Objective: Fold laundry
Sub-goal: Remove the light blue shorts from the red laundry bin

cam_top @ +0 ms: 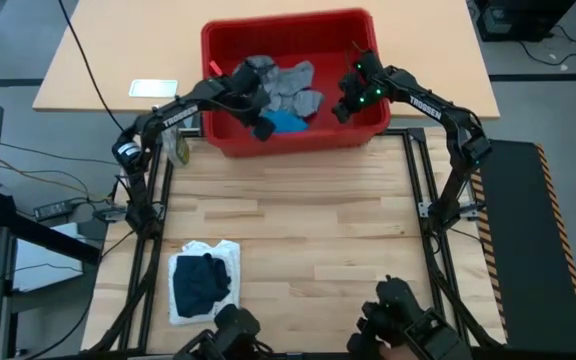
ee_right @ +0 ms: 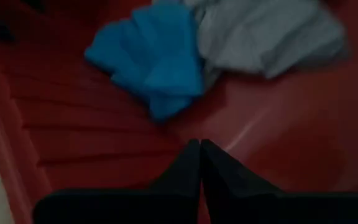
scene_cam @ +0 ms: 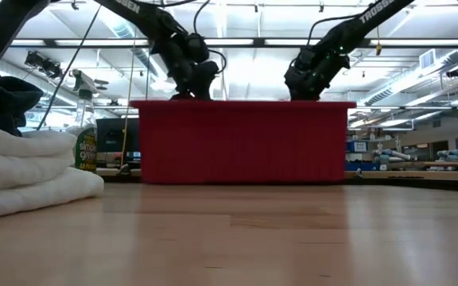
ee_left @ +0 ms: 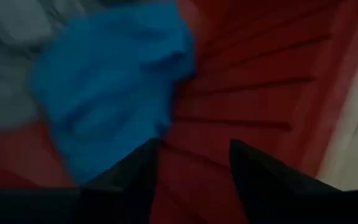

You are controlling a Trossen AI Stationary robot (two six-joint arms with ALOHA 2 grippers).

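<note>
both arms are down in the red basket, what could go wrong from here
1. The left gripper hangs open with only bare basket floor between its fingers; the bright blue garment sits off to one side, so closing now may catch just an edge or nothing.
2. The grey garments touch the blue one and could drag out with it.
3. The right gripper, shut and empty, shares the basket; the arms may crowd each other.

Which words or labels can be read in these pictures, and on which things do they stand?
"TROSSEN": on the right arm, in white letters.
White letters on the left arm: too small to read.
Label of the green spray bottle: too blurred to read.
</note>
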